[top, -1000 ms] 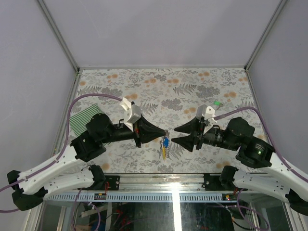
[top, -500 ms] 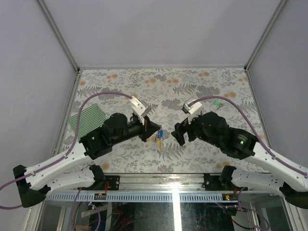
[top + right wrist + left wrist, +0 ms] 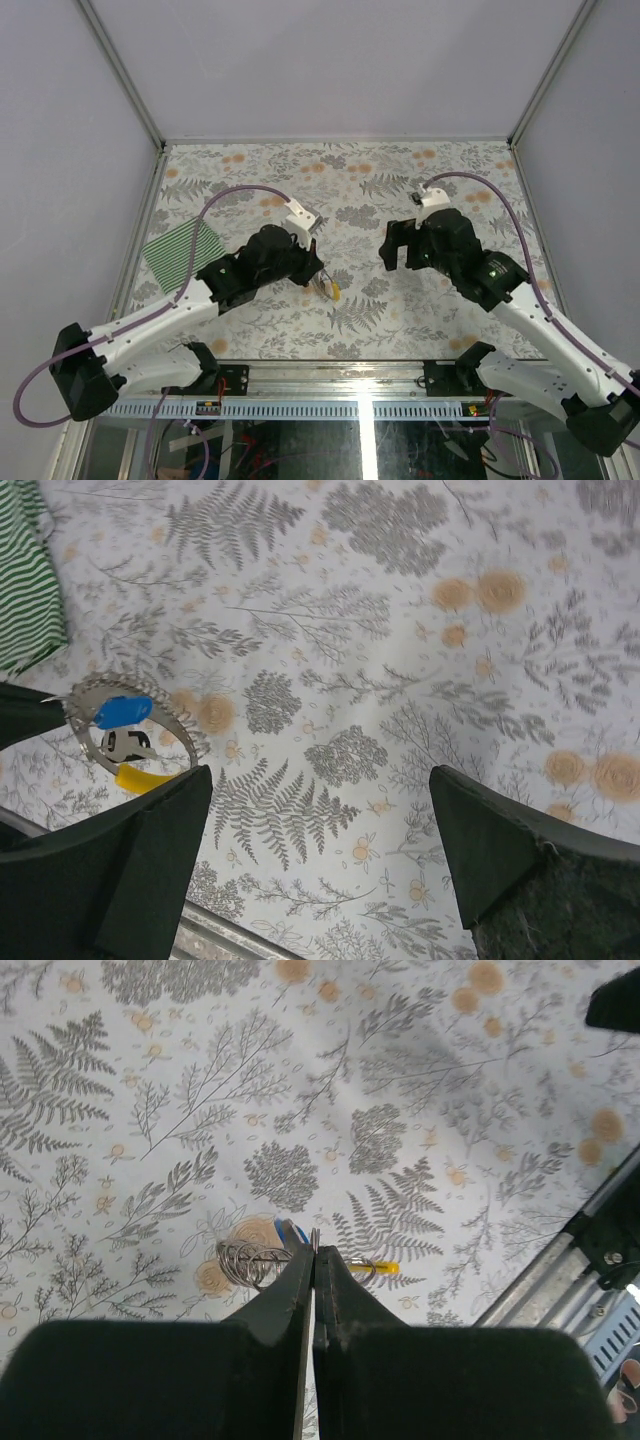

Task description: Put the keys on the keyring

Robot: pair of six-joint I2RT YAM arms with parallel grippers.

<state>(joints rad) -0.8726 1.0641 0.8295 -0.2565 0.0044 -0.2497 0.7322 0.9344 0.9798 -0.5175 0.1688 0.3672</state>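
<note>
My left arm (image 3: 150, 325) has swung round. A second ago it was higher and stretched toward the middle. Now its elbow is folded and the wrist comes at the desk (image 3: 400, 170) from the left. My right arm (image 3: 545, 335) has drawn back from the meeting point in the middle, toward the far right.

My right fingers (image 3: 395, 245) were narrower then, with their tips close to the keyring (image 3: 326, 287). Now they are spread wide, hold nothing and hang well apart from it. My left fingers (image 3: 313, 1260) are pressed together as before, pinching the keyring's thin chain at their tips.

The keyring hung in the air between the two arms. Now it is lower in the air at my left tips, near the front middle. Its yellow tag (image 3: 375, 1267) lies just beside the loop, and the blue key (image 3: 122, 711) sits within the loop.

Pale grey walls (image 3: 330, 60) close the space on three sides, with metal posts (image 3: 120, 70) running up from the far corners. The desk is covered in a print of grey ferns and orange blooms. A green-and-white striped cloth (image 3: 180, 250) lies at its left edge, well apart from the keyring.
</note>
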